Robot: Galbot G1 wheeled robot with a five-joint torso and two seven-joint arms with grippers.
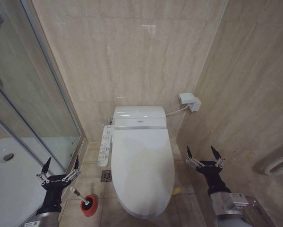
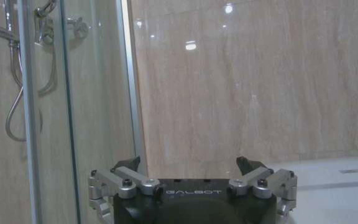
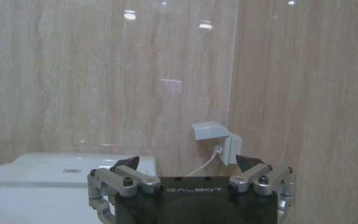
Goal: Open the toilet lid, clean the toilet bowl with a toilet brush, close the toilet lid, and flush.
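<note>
L end effector (image 1: 60, 165) & R end effector (image 1: 204, 153) both wide, flanking closed toilet lid (image 1: 142, 170); toilet brush (image 1: 83, 199) in holder by L.

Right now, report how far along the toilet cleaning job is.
Nothing looks done. The glossy white oval toilet lid lies shut over the bowl. The thin pale-handled toilet brush stands in its round red holder cup on the floor. Nothing is in hand: the left tool and right tool hover open either side. Opening, scrubbing, closing and flushing are all left.
</note>
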